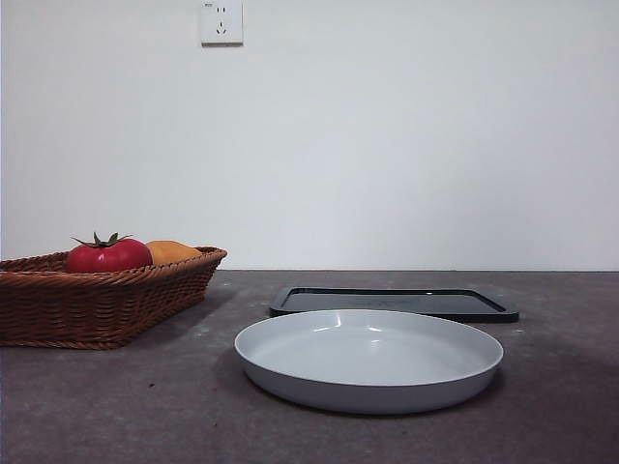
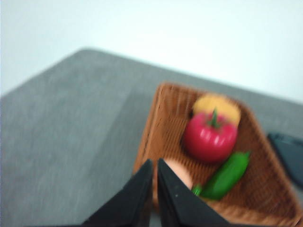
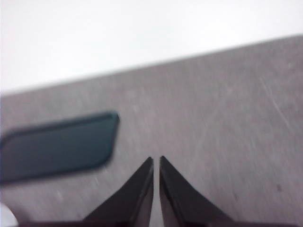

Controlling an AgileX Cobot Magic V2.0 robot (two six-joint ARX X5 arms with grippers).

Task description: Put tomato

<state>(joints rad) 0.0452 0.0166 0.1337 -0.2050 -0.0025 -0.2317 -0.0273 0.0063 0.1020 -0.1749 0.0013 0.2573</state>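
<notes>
Red and glossy, the tomato [image 1: 108, 256] sits in the wicker basket [image 1: 97, 309] at the left of the table, green stem up, pressed right against an orange-yellow fruit [image 1: 172, 251] behind it. From the left wrist camera you can also see a green pepper [image 2: 227, 176] lying just beside the tomato, and a pale rounded thing tucked behind the jaws, too hidden to name. Out in the open sits a shallow grey plate [image 1: 368, 387], empty, and behind it a flat dark tray [image 1: 397, 302] — both look like ready landing spots, the plate being nearer, though the task doesn't say which. Nothing has been picked up yet; this looks like the very start. The left gripper [image 2: 155, 165] hangs above the near edge of the basket, pointing nearly level, jaws pinched together with only a sliver between them and nothing held. It will need to spread before it can take that tomato, and the pepper crowds one side. The right gripper [image 3: 156, 163] moves over bare table well short of the tray, jaws likewise closed on nothing. Neither arm shows in the front view.
</notes>
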